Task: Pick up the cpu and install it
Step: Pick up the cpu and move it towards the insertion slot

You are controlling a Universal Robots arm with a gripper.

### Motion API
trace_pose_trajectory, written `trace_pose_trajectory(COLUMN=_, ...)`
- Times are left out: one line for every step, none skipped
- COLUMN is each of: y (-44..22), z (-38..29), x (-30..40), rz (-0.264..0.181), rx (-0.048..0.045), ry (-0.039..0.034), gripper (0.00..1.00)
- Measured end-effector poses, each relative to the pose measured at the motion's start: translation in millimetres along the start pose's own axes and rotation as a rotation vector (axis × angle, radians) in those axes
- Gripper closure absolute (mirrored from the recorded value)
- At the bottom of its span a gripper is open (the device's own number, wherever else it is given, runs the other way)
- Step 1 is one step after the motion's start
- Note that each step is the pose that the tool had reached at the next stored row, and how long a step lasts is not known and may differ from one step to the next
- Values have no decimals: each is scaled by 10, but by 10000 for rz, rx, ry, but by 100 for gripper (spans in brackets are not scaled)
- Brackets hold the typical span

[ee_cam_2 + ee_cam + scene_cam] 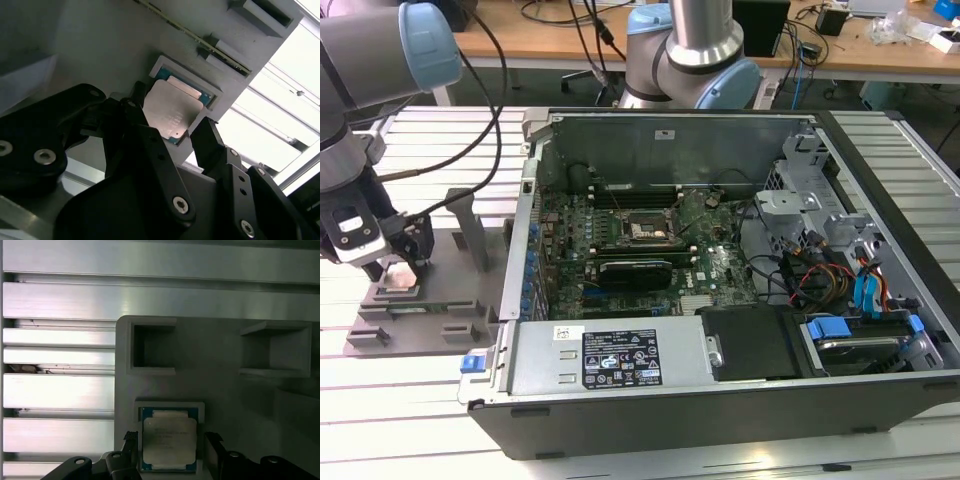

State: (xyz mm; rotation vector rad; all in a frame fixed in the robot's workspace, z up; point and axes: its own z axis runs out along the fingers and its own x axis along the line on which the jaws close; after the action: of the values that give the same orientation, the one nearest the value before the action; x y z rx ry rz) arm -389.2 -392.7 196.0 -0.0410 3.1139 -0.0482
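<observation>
Hovering in the exterior view: the gripper [398, 262] is hanging low over the grey plastic tray [415, 312] on the slatted counter [380, 400], at the exterior view's left, well apart from the open computer case [720, 130].
Socket in the exterior view: the black socket frame [642, 228] is lying uncovered on the motherboard [720, 265], near the middle of the case.
Obstacles in the exterior view: the case's side wall [525, 230] is standing between tray and socket, and loose cables [800, 270] are crowding the board's far side.
Chip in the second wrist view: the cpu [170, 112] is sitting flat in its square tray pocket, metal top up.
Grip in the second wrist view: the gripper is spread, its fingers [207, 137] flanking the chip without clamping it.
Risk in the second wrist view: one finger is looking nearer the chip than the other, so an uneven squeeze is likely to be shoving or tipping it against the pocket wall.
Chip in the first wrist view: the cpu is lying between the two fingertips, a gap showing on each side.
Risk in the first wrist view: the raised pocket rim [170, 403] is hugging the chip closely, so fingertips may be catching the rim instead of the thin edge.
Surroundings in the first wrist view: two vacant tray recesses [152, 347] are sitting beyond the chip.
</observation>
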Motion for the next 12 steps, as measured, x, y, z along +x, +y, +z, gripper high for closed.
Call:
trace_pose_trajectory(y=-2, z=11, x=0, rz=-1, rx=0, ry=0, gripper=37)
trace_pose_trajectory(y=-4, z=20, x=1, rz=-1, rx=0, ry=1, gripper=37)
trace_pose_trajectory(y=-5, z=29, x=1, rz=-1, rx=0, ry=1, gripper=37)
trace_pose_trajectory(y=-6, z=39, x=1, rz=-1, rx=0, ry=0, gripper=37)
trace_pose_trajectory(y=-9, z=52, x=2, rz=-1, rx=0, ry=1, gripper=37)
trace_pose_trajectory(y=-11, z=64, x=2, rz=-1, rx=0, ry=0, gripper=37)
trace_pose_trajectory(y=-12, z=71, x=2, rz=-1, rx=0, ry=0, gripper=37)
trace_pose_trajectory(y=-12, z=76, x=2, rz=0, rx=0, ry=1, gripper=37)
trace_pose_trajectory(y=-13, z=78, x=2, rz=-1, rx=0, ry=2, gripper=37)
trace_pose_trajectory(y=-13, z=78, x=2, rz=-1, rx=1, ry=2, gripper=37)
trace_pose_trajectory(y=-13, z=78, x=2, rz=-1, rx=1, ry=2, gripper=37)
trace_pose_trajectory(y=-12, z=79, x=2, rz=-1, rx=0, ry=1, gripper=37)
